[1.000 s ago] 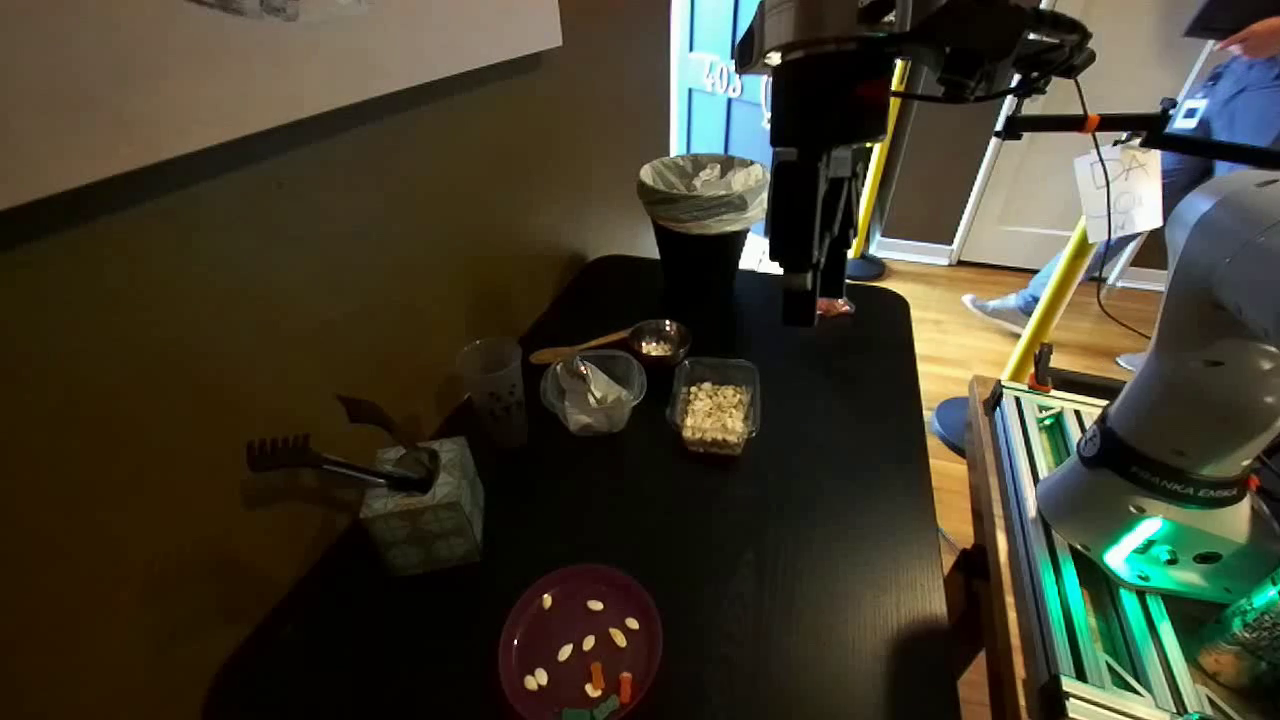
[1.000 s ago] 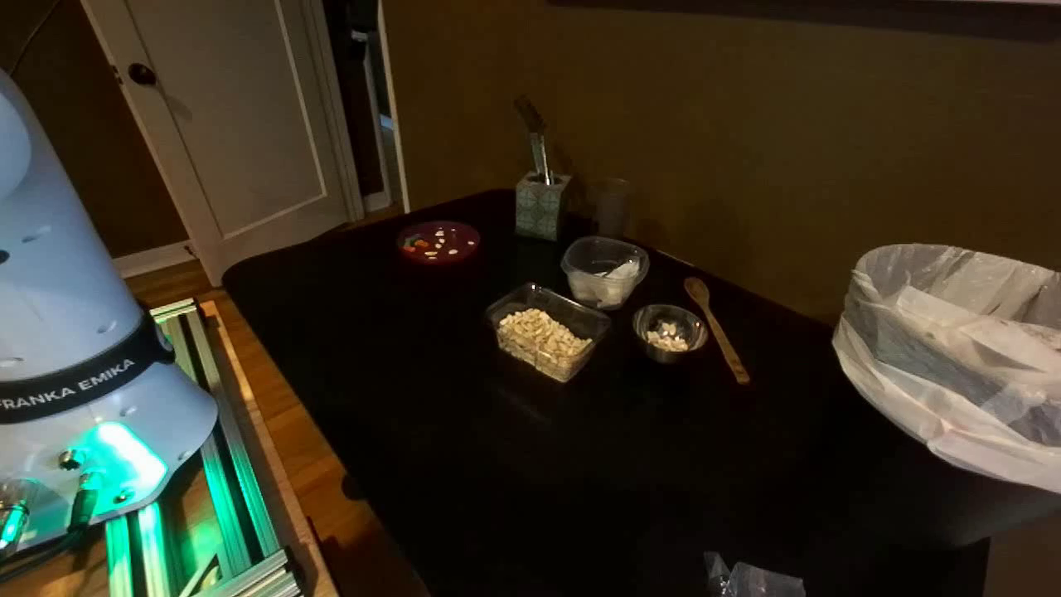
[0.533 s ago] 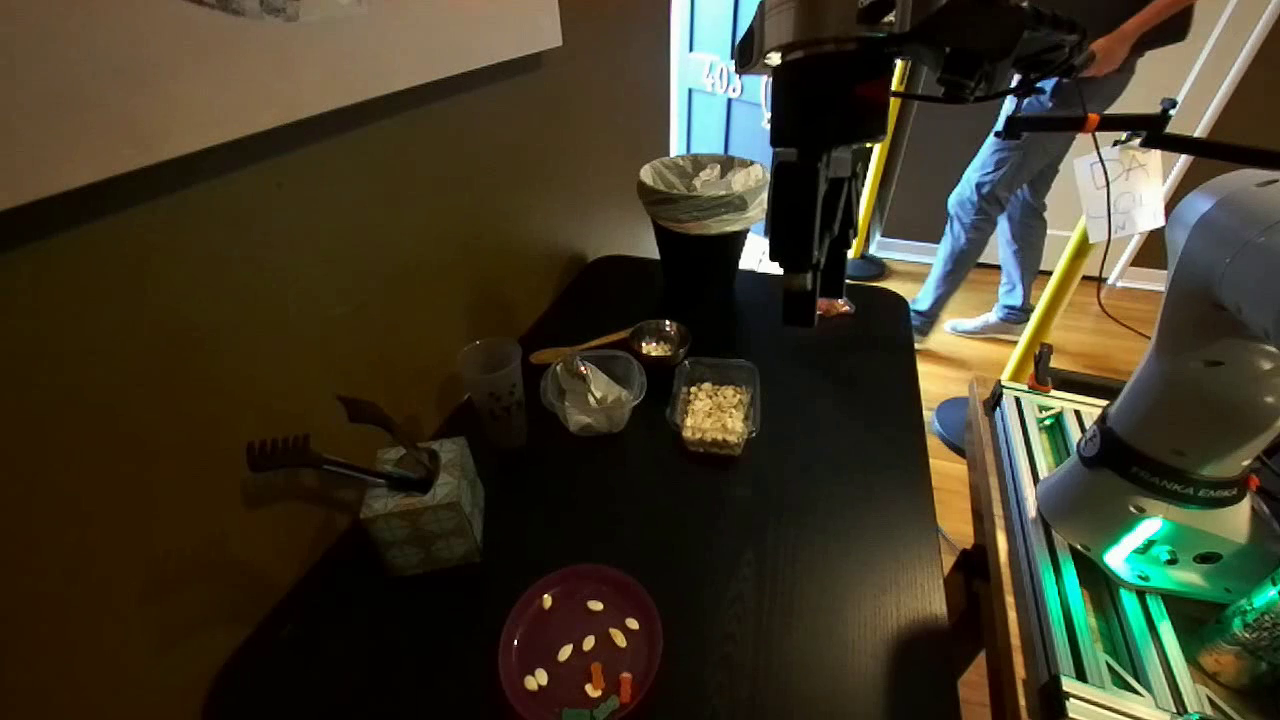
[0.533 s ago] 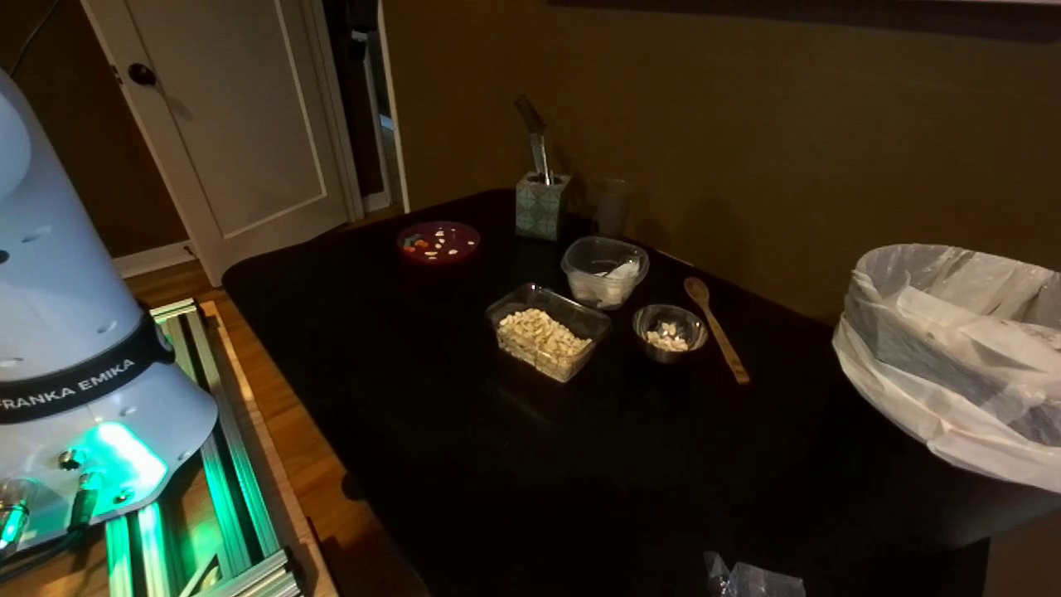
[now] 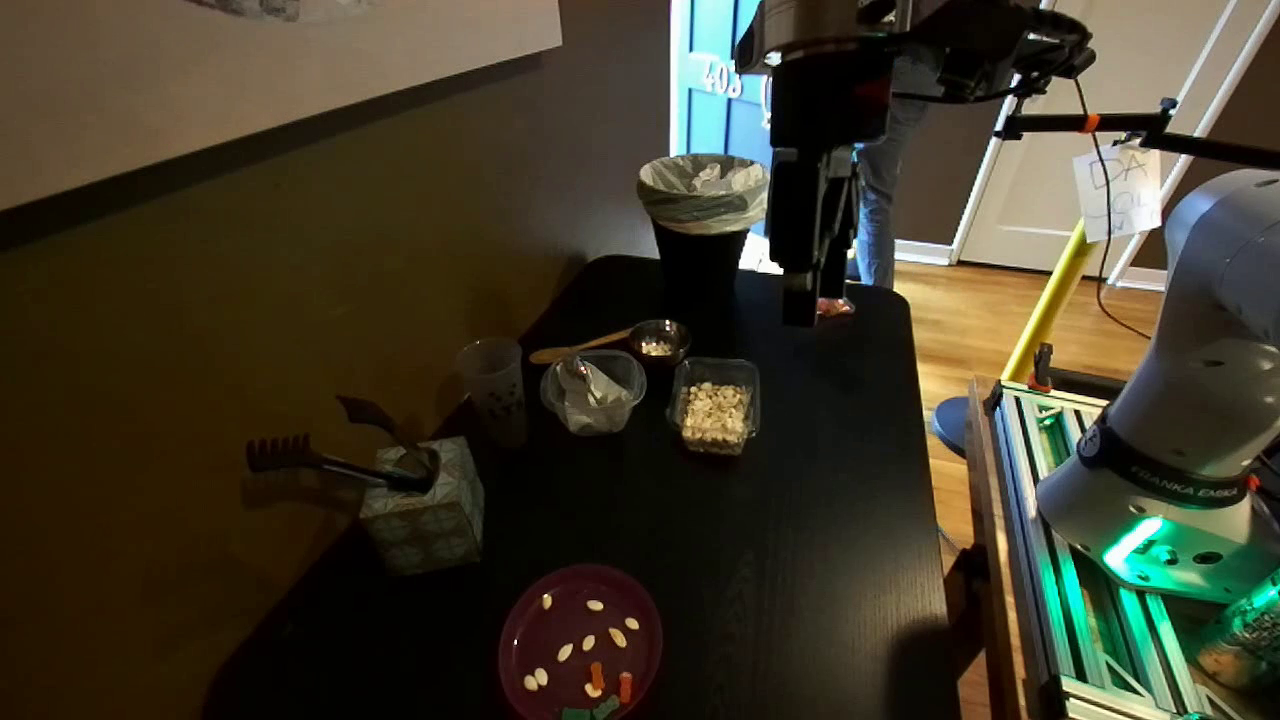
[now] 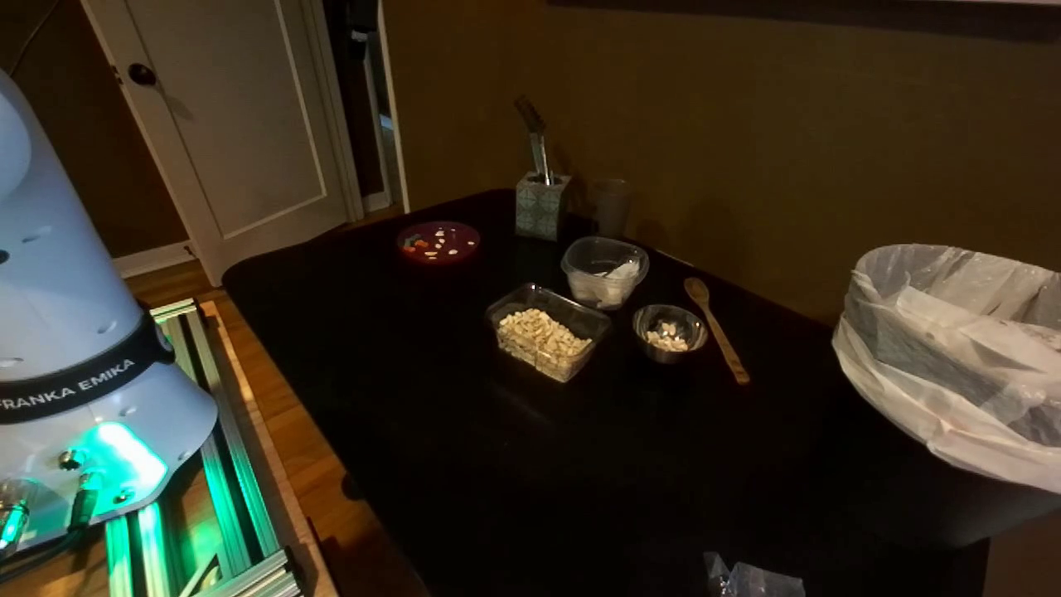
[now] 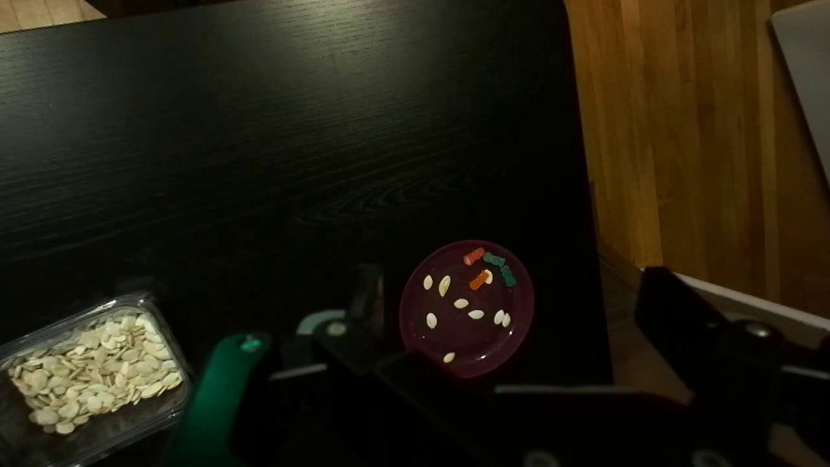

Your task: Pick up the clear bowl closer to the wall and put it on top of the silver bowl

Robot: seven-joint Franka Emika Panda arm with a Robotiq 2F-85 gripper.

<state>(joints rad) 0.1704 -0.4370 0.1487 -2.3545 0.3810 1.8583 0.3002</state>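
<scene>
The clear bowl closer to the wall (image 5: 612, 412) holds white crumpled paper; it also shows in an exterior view (image 6: 584, 278). The small silver bowl (image 5: 672, 358) stands beside it with a few pale seeds inside, and also shows in an exterior view (image 6: 659, 352). A second clear container (image 5: 714, 410), full of pale seeds, sits farther from the wall; part of it shows in the wrist view (image 7: 97, 370). My gripper (image 5: 815, 300) hangs high above the table, apart from all bowls. In the wrist view its fingers (image 7: 512, 295) are wide apart with nothing between them.
A wooden spoon (image 6: 719, 336) lies by the silver bowl. A lined trash bin (image 5: 702, 240) stands at the table's end. A cup (image 5: 492, 385), a tissue box with utensils (image 5: 425, 520) and a purple plate (image 5: 580, 640) with seeds and candies are on the table.
A person in the background has walked across and is now mostly behind my arm. My arm, the gripper and the things on the table have not visibly moved.
</scene>
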